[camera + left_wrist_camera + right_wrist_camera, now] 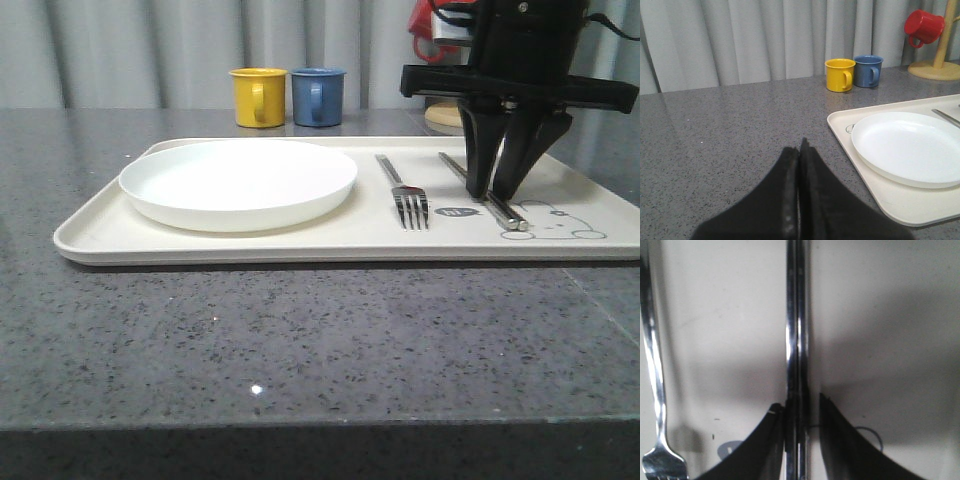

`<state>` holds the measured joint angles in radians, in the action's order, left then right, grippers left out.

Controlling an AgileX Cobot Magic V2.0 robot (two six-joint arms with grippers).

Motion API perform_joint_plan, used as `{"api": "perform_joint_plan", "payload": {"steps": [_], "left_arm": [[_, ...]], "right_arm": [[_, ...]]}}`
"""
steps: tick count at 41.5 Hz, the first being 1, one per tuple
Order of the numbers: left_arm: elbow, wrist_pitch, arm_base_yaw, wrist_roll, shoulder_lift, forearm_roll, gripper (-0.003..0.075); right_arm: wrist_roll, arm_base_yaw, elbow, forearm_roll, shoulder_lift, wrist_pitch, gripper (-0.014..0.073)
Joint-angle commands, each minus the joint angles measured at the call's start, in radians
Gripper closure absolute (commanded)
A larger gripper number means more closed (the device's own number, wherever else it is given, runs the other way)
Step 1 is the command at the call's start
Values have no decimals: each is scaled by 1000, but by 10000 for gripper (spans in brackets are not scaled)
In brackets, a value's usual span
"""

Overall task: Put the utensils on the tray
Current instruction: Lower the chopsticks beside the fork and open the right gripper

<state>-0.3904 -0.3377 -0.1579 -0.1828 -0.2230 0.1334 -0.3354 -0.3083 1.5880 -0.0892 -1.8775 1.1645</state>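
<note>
Chopsticks (796, 340) between right gripper (799, 412) fingers

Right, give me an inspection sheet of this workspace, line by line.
Surface: dark speckled stone table.
Job's things: cream tray holds a fork and chopsticks, lying side by side; spoon: nothing seen.
Clutter: white plate on the tray; yellow mug and blue mug behind it; red mug hanging on a wooden stand.
Grippers: right gripper low over the tray, fingers either side of the chopsticks, a gap showing on one side; left gripper shut, over bare table.
Cables: black cable behind the right arm.
Surroundings: grey curtain.
</note>
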Motion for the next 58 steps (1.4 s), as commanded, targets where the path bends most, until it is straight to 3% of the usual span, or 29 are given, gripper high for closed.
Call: {"api": "perform_joint_plan", "payload": {"steps": [1,9,21,33,46,58], "left_arm": [[-27,85,1,11,-11,11,739],[-27,85,1,11,-11,11,739],[-27,85,1,11,-11,11,739],[-27,85,1,11,-11,11,739],[-27,85,1,11,-11,11,739],[-27,85,1,11,-11,11,739]], "right_arm": [[1,5,32,11,68,-12,277],[44,76,32,62,132,-4,249],[264,342,32,139,207,25,216],[335,548,32,189,194,20,195],[404,637,32,180,116,-8,195],[404,647,32,144,50,-35,195]]}}
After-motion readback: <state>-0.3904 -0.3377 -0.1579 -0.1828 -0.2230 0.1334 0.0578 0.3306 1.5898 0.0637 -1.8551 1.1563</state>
